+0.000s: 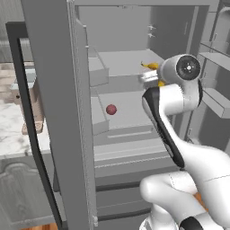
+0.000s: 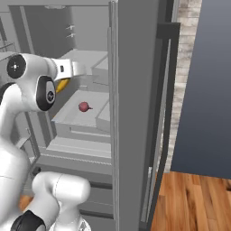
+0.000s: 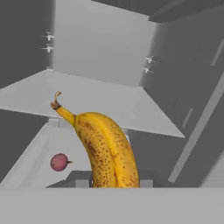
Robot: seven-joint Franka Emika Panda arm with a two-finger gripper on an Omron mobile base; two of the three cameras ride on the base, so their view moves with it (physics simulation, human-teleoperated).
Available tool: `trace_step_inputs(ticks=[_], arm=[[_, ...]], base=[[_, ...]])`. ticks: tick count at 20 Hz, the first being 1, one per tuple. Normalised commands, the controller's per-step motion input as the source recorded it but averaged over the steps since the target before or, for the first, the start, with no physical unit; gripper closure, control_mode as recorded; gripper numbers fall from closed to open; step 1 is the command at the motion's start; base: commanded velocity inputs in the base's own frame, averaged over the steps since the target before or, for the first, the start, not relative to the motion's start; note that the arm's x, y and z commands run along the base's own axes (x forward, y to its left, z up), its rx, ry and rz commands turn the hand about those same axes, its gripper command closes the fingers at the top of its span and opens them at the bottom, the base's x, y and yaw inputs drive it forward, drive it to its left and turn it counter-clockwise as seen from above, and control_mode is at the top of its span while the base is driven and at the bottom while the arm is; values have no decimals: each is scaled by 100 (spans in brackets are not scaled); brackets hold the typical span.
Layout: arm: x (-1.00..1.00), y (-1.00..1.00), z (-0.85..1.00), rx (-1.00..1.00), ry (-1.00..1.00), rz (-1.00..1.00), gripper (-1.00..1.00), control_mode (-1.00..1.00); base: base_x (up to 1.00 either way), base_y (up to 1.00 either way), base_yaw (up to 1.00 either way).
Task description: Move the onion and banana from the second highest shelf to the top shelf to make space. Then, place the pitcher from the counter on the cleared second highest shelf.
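While the fridge [image 1: 58,112] stands open, the top shelf [image 3: 96,98] sits above the second highest shelf [image 1: 130,110], where the onion [image 1: 111,109] lies. Just above the top shelf, the tool [image 3: 114,183] grips the banana [image 3: 107,151].

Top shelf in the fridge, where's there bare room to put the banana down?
The top shelf looks bare from its front lip to the back wall, between both side walls. The claw holds the banana just before that lip. One shelf down, the onion takes a spot near the left side.
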Motion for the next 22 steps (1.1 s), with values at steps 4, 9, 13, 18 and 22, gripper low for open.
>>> trace_step_inputs(ticks=[4,9,13,18,22], arm=[[40,-16,29,0,12,-1,100,-100],[69,-4,-2,0,6,0,100,-100],[56,-17,-38,0,0,0,100,-100],[43,-28,-57,0,-4,0,100,-100],[57,-29,-32,0,-2,0,100,-100]], base=[[0,0,0],[0,0,0],[0,0,0],[0,0,0],[0,0,0]])
